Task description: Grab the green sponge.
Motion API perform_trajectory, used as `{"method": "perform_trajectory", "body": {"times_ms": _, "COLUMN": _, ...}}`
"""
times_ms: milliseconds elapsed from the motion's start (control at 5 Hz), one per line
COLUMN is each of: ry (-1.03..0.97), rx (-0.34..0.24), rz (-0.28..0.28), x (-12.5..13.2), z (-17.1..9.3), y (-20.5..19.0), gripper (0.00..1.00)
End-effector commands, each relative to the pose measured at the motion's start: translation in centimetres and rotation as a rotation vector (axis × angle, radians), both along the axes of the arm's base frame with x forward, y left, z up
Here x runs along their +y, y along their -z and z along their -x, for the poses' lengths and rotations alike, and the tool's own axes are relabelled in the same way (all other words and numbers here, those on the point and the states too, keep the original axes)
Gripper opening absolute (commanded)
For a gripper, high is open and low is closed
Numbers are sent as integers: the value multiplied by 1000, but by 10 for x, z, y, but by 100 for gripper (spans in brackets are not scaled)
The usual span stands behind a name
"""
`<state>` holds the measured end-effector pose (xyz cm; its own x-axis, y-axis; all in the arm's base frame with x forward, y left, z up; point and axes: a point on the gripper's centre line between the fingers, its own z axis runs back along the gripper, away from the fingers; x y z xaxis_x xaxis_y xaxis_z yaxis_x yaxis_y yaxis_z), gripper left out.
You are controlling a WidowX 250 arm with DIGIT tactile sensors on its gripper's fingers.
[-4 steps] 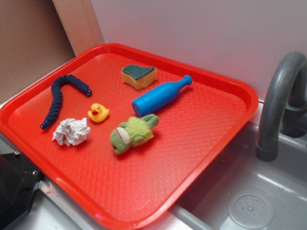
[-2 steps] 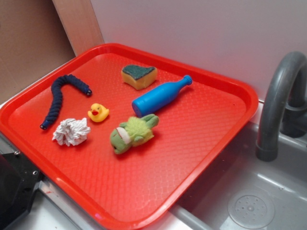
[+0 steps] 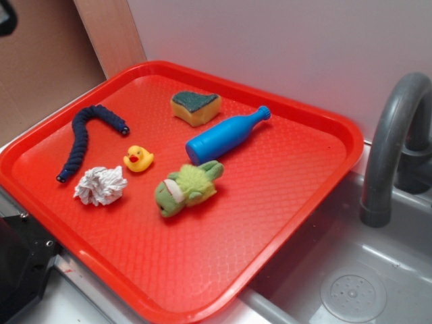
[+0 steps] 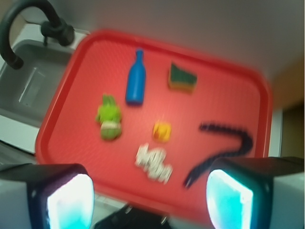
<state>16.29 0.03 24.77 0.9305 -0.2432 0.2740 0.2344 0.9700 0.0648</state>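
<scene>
Broadly, a large red textured plastic tray (image 3: 283, 202) sits beside a grey sink basin (image 3: 378, 270) with a curved grey faucet (image 3: 388, 145). On the tray, a blue plastic bottle (image 3: 226, 135) lies on its side, a dark blue braided rope (image 3: 84, 138) curves along the left, and a fuzzy light-green plush toy (image 3: 187, 187) rests just below the bottle. The green sponge (image 3: 195, 106), a yellow foam wedge with a dark green scouring top, lies near the tray's far rim, beside the bottle's base and apart from it. A crumpled white cloth (image 3: 100, 185) and a small yellow rubber duck (image 3: 138, 158) sit between rope and plush. High above the tray, the gripper (image 4: 150, 198) has its fingers spread wide, holding nothing.
</scene>
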Motion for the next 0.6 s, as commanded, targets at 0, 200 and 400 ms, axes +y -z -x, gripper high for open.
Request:
{"method": "perform_trajectory", "body": {"times_ms": 0, "ry": 462, "rx": 21, "rz": -329, "x": 11, "z": -56, "y": 3, "gripper": 100}}
{"method": "perform_trajectory", "body": {"times_ms": 200, "ry": 644, "rx": 103, "rz": -521, "x": 14, "z": -90, "y": 27, "gripper": 100}}
{"method": "perform_trajectory", "body": {"times_ms": 400, "ry": 724, "rx": 96, "rz": -562, "x": 6, "z": -105, "y": 54, "gripper": 100}}
